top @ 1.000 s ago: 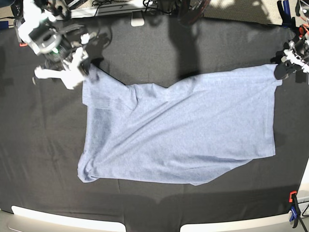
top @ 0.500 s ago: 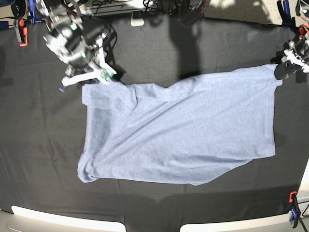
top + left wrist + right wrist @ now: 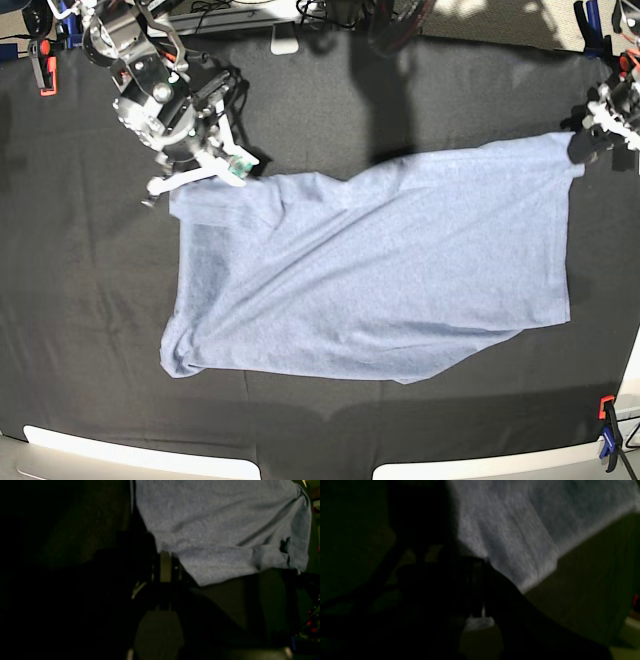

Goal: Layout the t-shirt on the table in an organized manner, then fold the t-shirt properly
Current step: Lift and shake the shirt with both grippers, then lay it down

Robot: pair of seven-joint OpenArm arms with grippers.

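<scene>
right claw point(image 3: 200, 170) shifted onto t-shirt point(image 3: 380, 270) (grip obscured)

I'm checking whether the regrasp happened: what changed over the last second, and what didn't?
The right gripper swung from beside the t-shirt's upper corner, on the base view's left, down onto that corner, and closed; whether it caught cloth isn't clear. The left gripper stayed shut on the opposite corner. The shirt's outline hardly changed.
</scene>
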